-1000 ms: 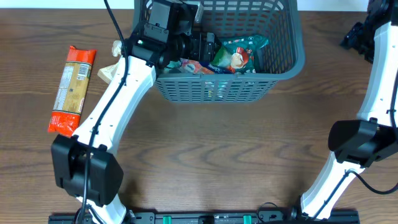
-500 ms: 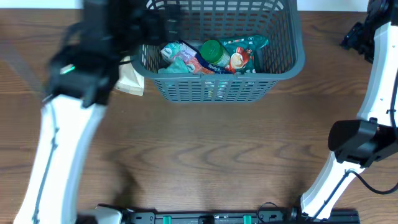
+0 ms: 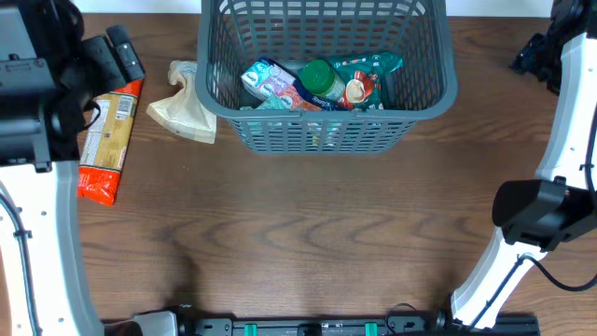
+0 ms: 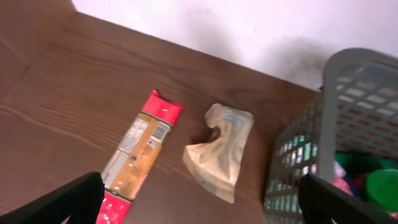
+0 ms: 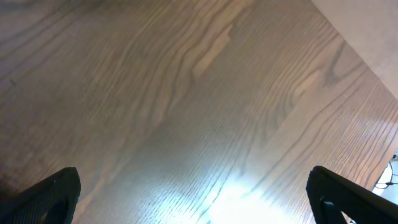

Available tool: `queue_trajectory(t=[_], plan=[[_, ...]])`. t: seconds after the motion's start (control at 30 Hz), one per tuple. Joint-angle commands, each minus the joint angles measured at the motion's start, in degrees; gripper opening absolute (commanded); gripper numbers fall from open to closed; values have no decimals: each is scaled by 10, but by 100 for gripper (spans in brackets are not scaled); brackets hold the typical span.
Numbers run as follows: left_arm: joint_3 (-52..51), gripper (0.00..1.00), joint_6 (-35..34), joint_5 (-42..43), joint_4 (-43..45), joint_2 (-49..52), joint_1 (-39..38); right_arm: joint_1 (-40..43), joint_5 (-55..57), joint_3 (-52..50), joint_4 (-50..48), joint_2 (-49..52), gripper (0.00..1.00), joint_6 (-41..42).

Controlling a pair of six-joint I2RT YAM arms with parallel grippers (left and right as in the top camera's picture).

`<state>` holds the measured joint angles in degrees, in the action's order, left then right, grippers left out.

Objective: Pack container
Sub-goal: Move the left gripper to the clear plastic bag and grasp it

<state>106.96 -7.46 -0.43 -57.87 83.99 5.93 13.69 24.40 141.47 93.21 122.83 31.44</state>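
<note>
The container (image 3: 424, 93), a dark grey slotted basket, stands at the table's far middle. Inside lie a blue-white packet (image 3: 266, 79), a green-lidded jar (image 3: 320, 78) and a green packet (image 3: 366, 75). Left of it on the table lie a crumpled beige pouch (image 3: 187, 107) and a long red-orange packet (image 3: 107, 140). My left gripper (image 3: 119, 54) hovers open above the packet's far end, holding nothing. In the left wrist view the packet (image 4: 140, 155), the pouch (image 4: 221, 149) and the basket's corner (image 4: 354, 118) lie below the open gripper (image 4: 199, 208). My right gripper (image 5: 199, 199) is open over bare wood.
The right arm (image 3: 536, 215) rises along the table's right edge, its gripper (image 3: 534, 54) at the far right corner. A pale wall (image 4: 249, 25) runs behind the table's far edge. Brown wood (image 3: 317, 224) stretches in front of the basket.
The left arm has swung from over the basket to the far left, uncovering the basket's contents. It now hangs above the red-orange packet. The right arm has not moved.
</note>
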Motion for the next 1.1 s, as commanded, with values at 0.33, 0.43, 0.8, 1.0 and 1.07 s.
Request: queue_trajectory(t=[0.33,0.43,0.8,1.0,1.07], plan=[[-2,98,108,16,40,160,35,-2,6,-2,0,-6,99,7],[-2,98,129,19,68,190,35,-2,6,-2,0,-6,99,7],[-1,98,178,105,132,307,38,-2,6,-2,0,-6,99,7],[-2,98,218,139,132,369,34,-2,6,-2,0,-6,99,7],[-2,98,237,150,132,388,32,-2,6,-2,0,-6,99,7]])
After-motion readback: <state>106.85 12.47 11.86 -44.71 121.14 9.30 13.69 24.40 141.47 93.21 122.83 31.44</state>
